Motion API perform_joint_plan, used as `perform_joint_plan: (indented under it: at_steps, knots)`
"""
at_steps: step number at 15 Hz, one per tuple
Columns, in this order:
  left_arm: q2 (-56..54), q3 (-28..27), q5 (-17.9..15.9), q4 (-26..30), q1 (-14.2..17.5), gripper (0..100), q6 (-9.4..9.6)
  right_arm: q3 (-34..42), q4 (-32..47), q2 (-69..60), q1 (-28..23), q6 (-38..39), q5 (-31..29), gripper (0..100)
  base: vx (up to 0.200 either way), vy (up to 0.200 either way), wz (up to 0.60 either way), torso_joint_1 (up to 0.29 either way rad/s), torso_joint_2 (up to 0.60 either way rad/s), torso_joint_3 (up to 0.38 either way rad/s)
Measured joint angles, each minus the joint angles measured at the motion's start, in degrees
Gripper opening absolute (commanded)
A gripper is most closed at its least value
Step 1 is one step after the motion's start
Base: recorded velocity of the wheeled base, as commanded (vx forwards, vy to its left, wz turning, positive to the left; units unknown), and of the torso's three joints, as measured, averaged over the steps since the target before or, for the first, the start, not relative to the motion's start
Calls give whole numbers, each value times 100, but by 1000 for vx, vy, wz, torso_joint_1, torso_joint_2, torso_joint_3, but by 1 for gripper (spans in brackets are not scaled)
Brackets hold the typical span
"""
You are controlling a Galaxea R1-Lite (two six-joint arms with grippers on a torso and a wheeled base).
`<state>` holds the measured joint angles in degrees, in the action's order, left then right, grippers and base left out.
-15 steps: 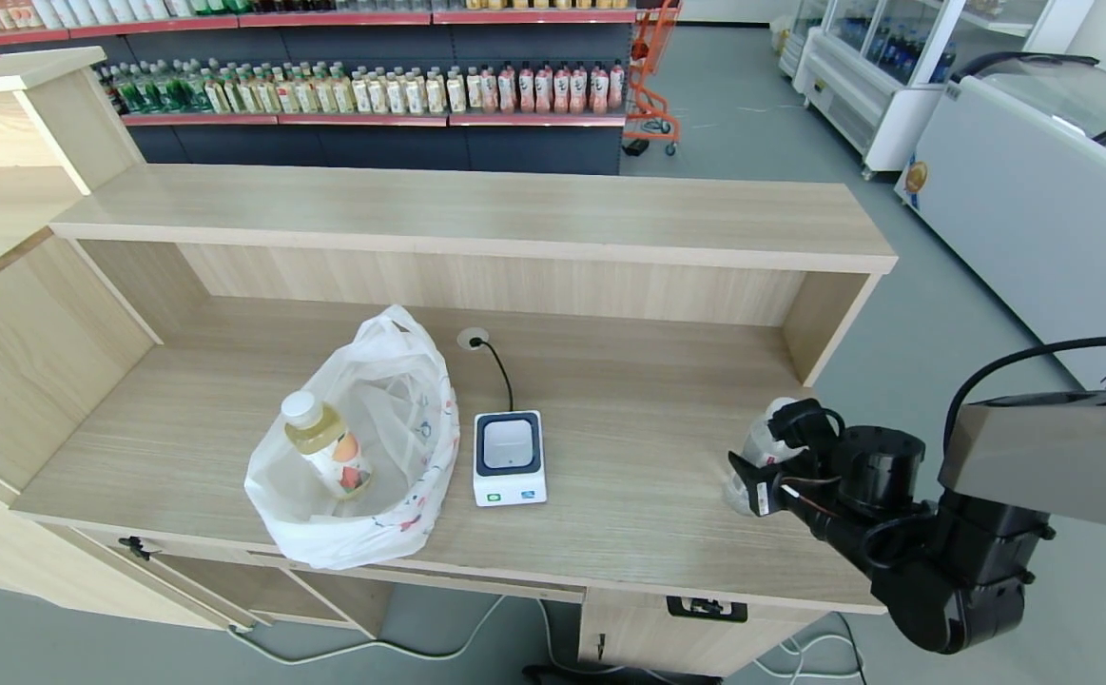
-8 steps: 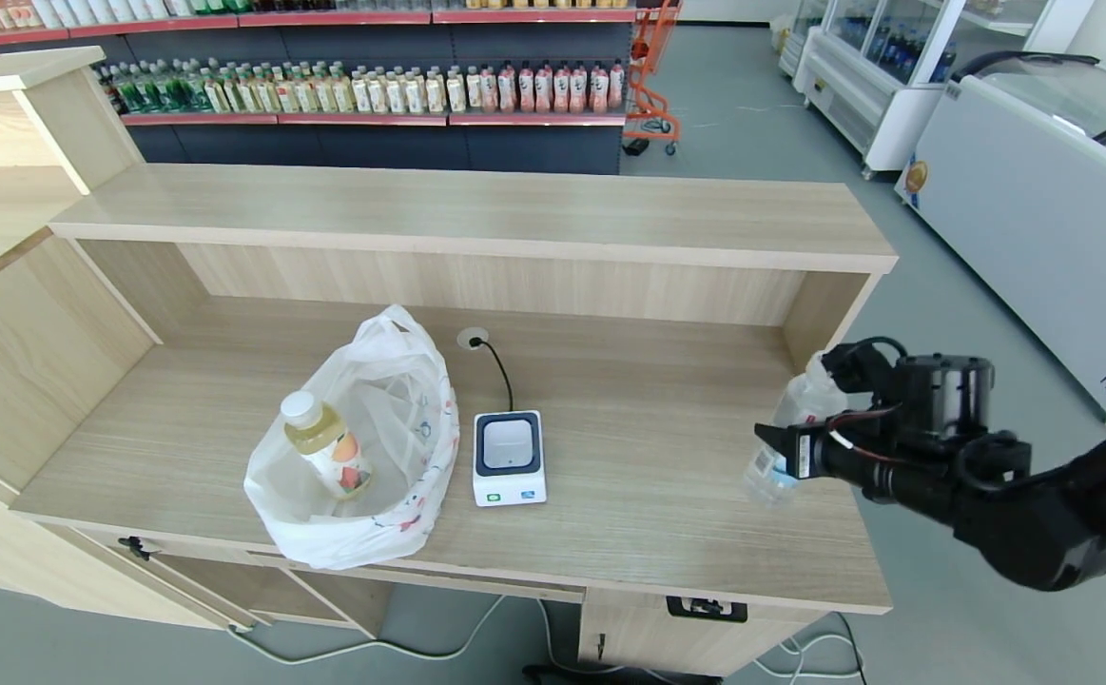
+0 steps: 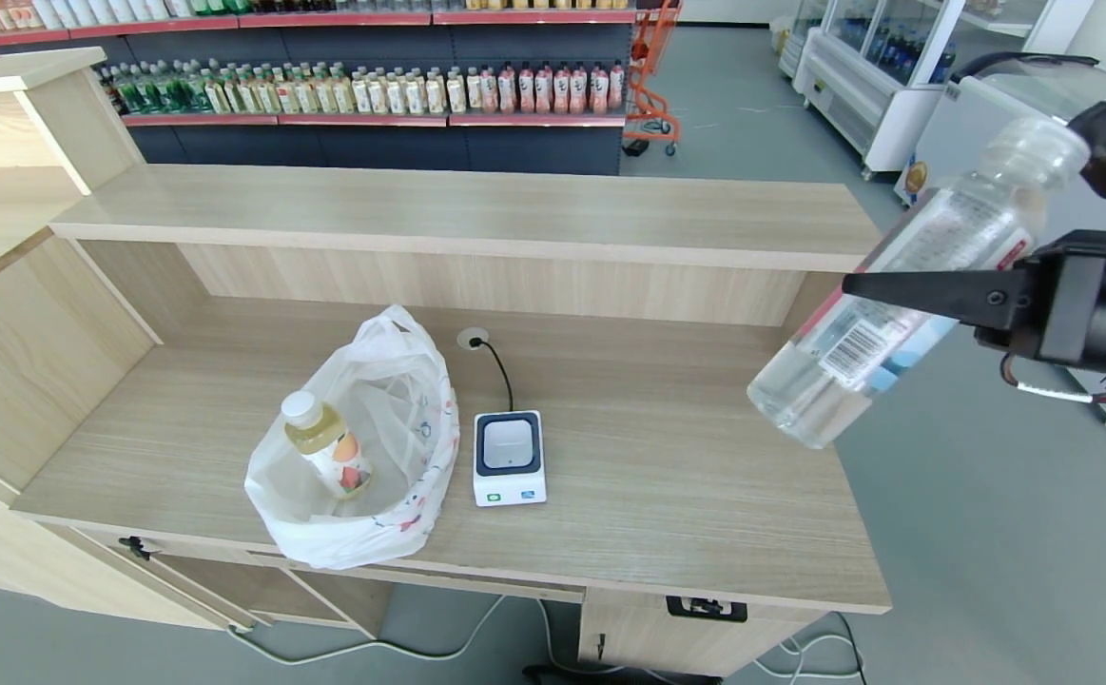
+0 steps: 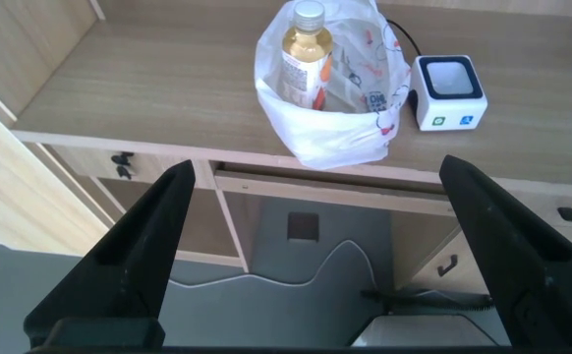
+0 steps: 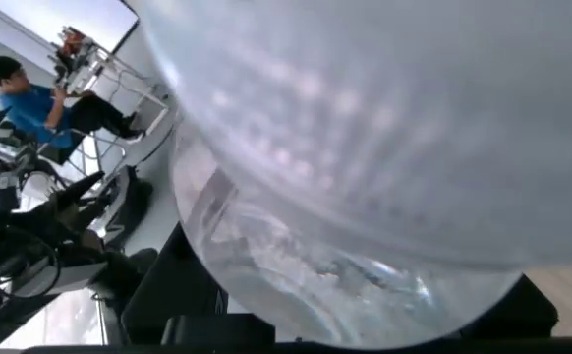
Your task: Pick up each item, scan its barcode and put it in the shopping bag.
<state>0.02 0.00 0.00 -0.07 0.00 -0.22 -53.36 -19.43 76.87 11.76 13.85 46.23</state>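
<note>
Doing now: I hold the water bottle (image 3: 942,233) high in the air, up by the counter's (image 3: 667,447) right end, tilted.
Right gripper (image 3: 871,285): clamped around its middle.
Left gripper (image 4: 317,165): fingers (image 4: 139,246) wide apart, holding nothing.
Next, I think: turn the barcode (image 3: 852,347) down and bring it over the scanner (image 3: 509,457) (just beside the shopping bag (image 3: 410,495)).
Hard to see: the right gripper's far finger hides behind the bottle.

A clear bottle (image 5: 365,138) looms close, its rounded body clamped between the dark jaws of the right gripper (image 5: 355,305).
</note>
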Motion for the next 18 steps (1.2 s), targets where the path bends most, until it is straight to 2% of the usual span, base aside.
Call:
perform_joint_plan:
  at_steps: [7, 11, 18]
  knots:
    - [0, 0, 0, 0, 0, 100, 0, 91, 2, -948, 44, 464, 1156, 0, 0, 0, 0, 0, 0, 0]
    - [0, 0, 0, 0, 0, 100, 0, 165, 9, -1334, 256, 801, 1306, 0, 0, 0, 0, 0, 0, 0]
    - [0, 0, 0, 0, 0, 100, -2, 555, 148, -1833, 1095, 823, 1301, 0, 0, 0, 0, 0, 0, 0]
